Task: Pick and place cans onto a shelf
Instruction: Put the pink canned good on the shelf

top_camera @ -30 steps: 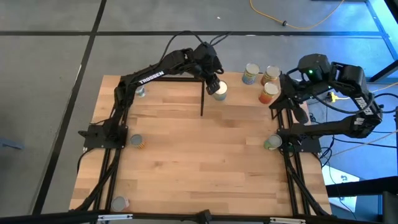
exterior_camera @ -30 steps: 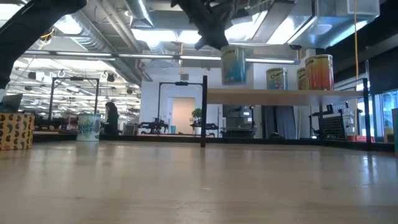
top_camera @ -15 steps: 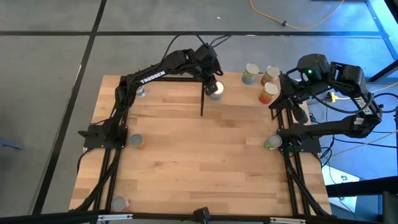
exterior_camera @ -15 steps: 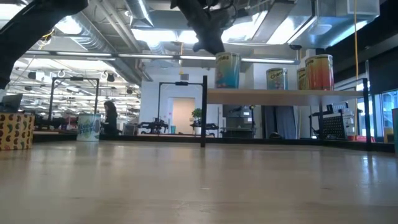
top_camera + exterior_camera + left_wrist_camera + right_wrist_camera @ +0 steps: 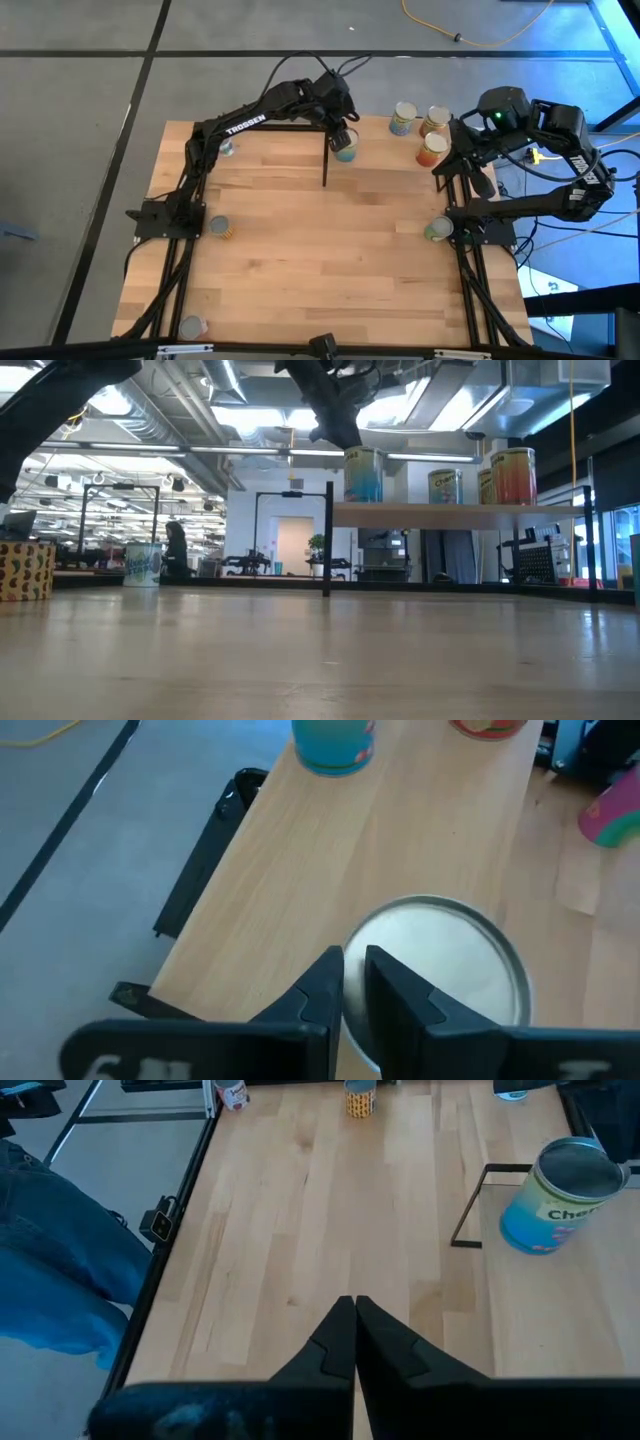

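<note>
The blue can (image 5: 363, 475) has come down onto the shelf (image 5: 455, 511) at its post end, the left pincer (image 5: 341, 137) slightly open at its rim; the right pincer (image 5: 354, 1342) (pressed together) waits near three cans

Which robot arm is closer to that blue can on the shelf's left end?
Left. The left claw is right over the blue can; the right claw waits off by the table's right edge.

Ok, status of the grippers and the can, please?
Left gripper slightly open at blue can rim, on shelf. Right gripper shut, idle. Other cans stand apart.
</note>
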Robot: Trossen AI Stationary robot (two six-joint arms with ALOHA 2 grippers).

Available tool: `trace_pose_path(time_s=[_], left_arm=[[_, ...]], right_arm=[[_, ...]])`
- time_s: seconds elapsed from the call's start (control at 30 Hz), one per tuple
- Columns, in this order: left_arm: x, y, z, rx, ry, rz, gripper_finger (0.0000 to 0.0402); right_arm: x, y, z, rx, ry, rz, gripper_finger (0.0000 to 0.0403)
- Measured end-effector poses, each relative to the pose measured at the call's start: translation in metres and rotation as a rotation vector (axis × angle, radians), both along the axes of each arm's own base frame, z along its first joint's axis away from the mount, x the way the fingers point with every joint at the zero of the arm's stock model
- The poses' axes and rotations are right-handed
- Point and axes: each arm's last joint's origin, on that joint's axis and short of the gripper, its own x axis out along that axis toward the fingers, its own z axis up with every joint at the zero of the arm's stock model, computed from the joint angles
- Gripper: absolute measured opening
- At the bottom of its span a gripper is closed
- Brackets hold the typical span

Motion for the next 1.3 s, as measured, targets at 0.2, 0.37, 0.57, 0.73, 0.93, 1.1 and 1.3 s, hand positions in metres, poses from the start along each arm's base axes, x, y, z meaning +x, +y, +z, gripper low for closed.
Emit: trace_pose_path(time_s=[0.2, 0.37, 0.57, 0.73, 0.93, 1.1, 1.3], left_arm=[[-0.012, -0.016, 0.030, 0.102, -0.010, -0.073, 0.0018], [-0.040, -0.031, 0.027, 0.051, 0.246, -0.091, 0.0002], [-0.042, -0.029, 0.010, 0.065, 0.370, -0.115, 0.0001], [-0.028, -0.024, -0.003, 0.119, 0.340, -0.171, 0.0000], [-0.020, -0.023, -0.006, 0.158, 0.289, -0.192, 0.0000], [-0.011, -0.022, -0.018, 0.163, 0.315, -0.219, 0.0000], [0.009, -0.027, -0.041, 0.174, 0.340, -0.260, 0.0000]], right_arm=[[0.000, 0.000, 0.000, 0.026, 0.007, -0.023, 0.0009], [0.000, 0.000, 0.000, 0.026, 0.006, -0.023, 0.0009], [0.000, 0.000, 0.000, 0.024, 0.004, -0.022, 0.0010], [0.001, -0.001, 0.001, 0.017, -0.012, -0.022, 0.0010], [0.002, -0.001, 0.002, 0.015, -0.023, -0.024, 0.0010], [0.003, -0.001, 0.003, 0.013, -0.029, -0.025, 0.0010], [0.003, -0.001, 0.003, 0.012, -0.032, -0.026, 0.0010]])
